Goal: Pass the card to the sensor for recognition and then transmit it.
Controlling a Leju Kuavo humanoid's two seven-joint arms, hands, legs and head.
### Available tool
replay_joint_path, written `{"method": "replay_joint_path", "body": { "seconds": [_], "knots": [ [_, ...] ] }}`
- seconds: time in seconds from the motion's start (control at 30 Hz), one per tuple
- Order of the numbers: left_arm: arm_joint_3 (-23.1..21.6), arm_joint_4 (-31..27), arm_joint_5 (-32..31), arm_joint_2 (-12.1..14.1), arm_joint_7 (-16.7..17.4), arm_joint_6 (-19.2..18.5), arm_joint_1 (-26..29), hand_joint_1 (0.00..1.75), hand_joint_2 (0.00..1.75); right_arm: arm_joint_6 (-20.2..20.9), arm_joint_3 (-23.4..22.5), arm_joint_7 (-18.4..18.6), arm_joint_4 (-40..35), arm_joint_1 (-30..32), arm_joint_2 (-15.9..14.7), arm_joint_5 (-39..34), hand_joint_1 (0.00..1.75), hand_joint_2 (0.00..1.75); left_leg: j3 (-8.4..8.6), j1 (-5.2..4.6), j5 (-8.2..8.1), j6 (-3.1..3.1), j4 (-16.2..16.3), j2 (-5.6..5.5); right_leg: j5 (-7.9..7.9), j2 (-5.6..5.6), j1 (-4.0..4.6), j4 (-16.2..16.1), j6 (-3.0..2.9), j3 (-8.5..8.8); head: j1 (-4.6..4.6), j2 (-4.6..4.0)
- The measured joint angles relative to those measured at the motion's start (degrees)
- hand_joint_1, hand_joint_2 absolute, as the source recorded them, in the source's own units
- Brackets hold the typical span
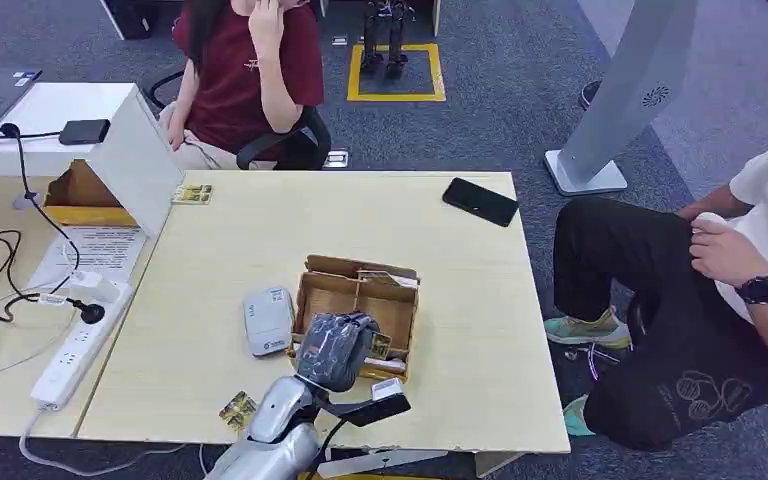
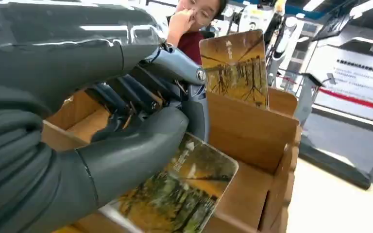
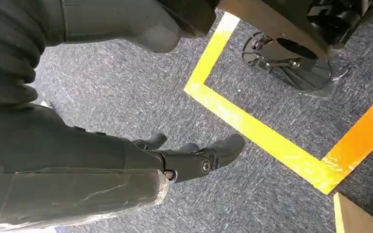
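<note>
The left hand (image 2: pixel 126 136) pinches a glossy, round-cornered card (image 2: pixel 179 194) under its thumb, inside the stiff cardboard box (image 2: pixel 252 131). Risk: that slick card could slip free, or catch the upright card (image 2: pixel 233 63) beside it. The right hand (image 3: pixel 189 155) hangs with fingers loosely apart, holding nothing.

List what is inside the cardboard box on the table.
Inside the cardboard box, one yellow picture card stands upright at the far wall, and the left hand pinches another card. The hand covers much of the floor.
</note>
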Motion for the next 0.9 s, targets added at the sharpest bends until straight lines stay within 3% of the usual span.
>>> {"method": "replay_joint_path", "body": {
  "seconds": [0.33, 0.6, 0.7, 0.9],
  "knots": [
    [0.0, 0.3, 1.4, 0.0, -0.7, 0.1, 0.0, 1.75, 1.75, 0.0, 0.0, -0.2, -0.1, 0.0, 0.0, -0.4, 0.00, 1.75, 0.00, 0.00, 0.00, 0.00, 0.0, 0.00, 0.00, 0.00, 0.00, 0.0, 0.00, 0.00, 0.00, 0.00],
    [0.1, 0.2, 11.6, 0.6, -6.2, -0.1, -0.7, 1.75, 1.75, 0.0, 0.0, -0.5, -0.1, 0.0, 0.0, -1.1, 0.00, 1.75, 0.00, 0.00, 0.01, 0.00, 0.0, 0.00, 0.01, 0.00, 0.00, 0.0, 0.00, 0.00, 0.02, 0.00],
    [-0.4, -5.1, 14.8, 2.9, -4.9, -1.9, -2.1, 1.75, 1.75, -0.2, 0.0, -0.6, -0.1, 0.1, 0.0, -1.7, 0.00, 1.75, 0.01, 0.01, 0.02, 0.00, 0.0, 0.01, 0.02, 0.01, 0.01, 0.0, 0.00, -0.01, 0.00, 0.00],
    [-1.5, -12.9, 15.2, 6.2, -2.7, -3.3, -3.8, 1.75, 1.75, -0.2, 0.0, -0.6, -0.1, 0.1, 0.0, -2.1, 0.00, 1.75, 0.01, 0.01, 0.04, -0.01, 0.0, 0.00, 0.02, 0.01, 0.00, 0.0, 0.00, 0.00, 0.02, 0.00]
  ]
}}
